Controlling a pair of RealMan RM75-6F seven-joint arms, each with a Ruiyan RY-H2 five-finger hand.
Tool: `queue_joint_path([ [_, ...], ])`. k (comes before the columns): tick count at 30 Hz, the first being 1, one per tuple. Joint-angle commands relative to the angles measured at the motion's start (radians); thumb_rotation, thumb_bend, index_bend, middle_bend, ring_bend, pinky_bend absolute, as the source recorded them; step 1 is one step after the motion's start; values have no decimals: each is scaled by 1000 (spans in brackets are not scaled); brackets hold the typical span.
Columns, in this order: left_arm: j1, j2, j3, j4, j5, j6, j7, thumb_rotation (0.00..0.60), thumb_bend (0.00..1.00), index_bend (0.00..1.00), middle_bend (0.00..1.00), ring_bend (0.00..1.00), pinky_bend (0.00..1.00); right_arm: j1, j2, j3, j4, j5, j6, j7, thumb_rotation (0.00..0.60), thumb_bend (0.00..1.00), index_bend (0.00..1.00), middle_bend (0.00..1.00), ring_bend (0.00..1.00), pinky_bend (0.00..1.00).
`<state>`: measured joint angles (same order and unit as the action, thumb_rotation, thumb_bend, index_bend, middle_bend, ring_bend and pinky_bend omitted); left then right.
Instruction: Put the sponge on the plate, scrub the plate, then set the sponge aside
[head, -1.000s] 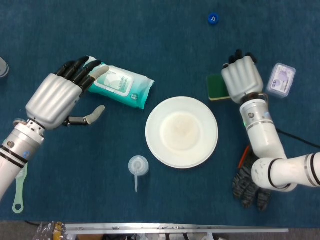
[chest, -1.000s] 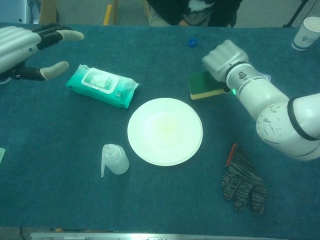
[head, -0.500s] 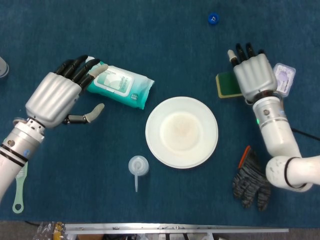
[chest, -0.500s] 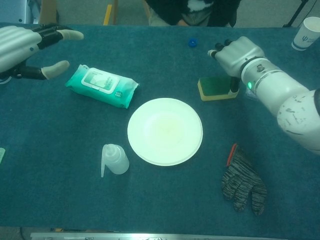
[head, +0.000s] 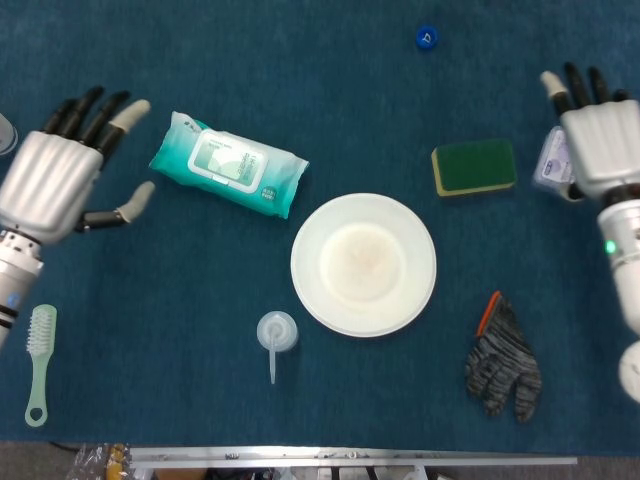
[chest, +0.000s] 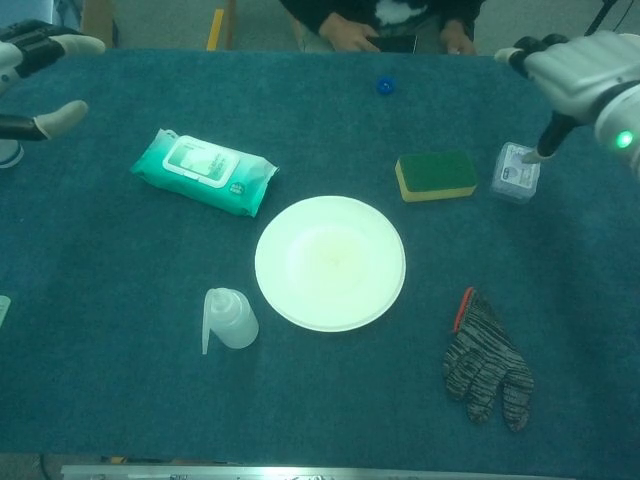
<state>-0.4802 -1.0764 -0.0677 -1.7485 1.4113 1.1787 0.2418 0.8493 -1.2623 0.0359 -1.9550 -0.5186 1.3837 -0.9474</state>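
Sponge (head: 474, 167) lies flat, green side up, on the blue bench (head: 330, 90), up-right of the white plate (head: 363, 264), apart from it and held by nothing. Right hand (head: 595, 140) empty, fingers spread, above the small clear box (chest: 516, 172) right of the sponge; left hand (head: 58, 176) empty, fingers apart, left of the wipes pack (head: 229, 177). Squeeze bottle (head: 276, 334) lower-left of plate, glove (head: 503, 367) lower-right, brush (head: 38, 362) at left edge.
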Motion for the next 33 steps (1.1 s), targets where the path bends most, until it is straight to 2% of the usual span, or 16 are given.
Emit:
queue_joint_path([
  [1,26,13,0,4,-34,22,34,80,328,27,43,0,91,-95,68,-31,-39,-100,56,118,568,13,0,0,0,269],
  [7,87,17,8,6,-71,101,96,58,327,11,29,0,54,-231,136,-80,-46,-241,117,276,575,43,0,0,0,269],
  [16,192,41,35,-32,-70,218,86,56,328,10,29,0,54,-404,204,-134,-44,-450,211,441,574,45,0,0,0,269],
  [26,279,52,66,-56,-2,317,73,53,328,10,31,0,54,-531,244,-175,-72,-616,260,485,572,43,0,0,0,268],
  [33,311,55,72,-80,43,355,82,57,327,10,32,0,54,-575,265,-168,-85,-704,257,498,568,42,0,0,0,269],
])
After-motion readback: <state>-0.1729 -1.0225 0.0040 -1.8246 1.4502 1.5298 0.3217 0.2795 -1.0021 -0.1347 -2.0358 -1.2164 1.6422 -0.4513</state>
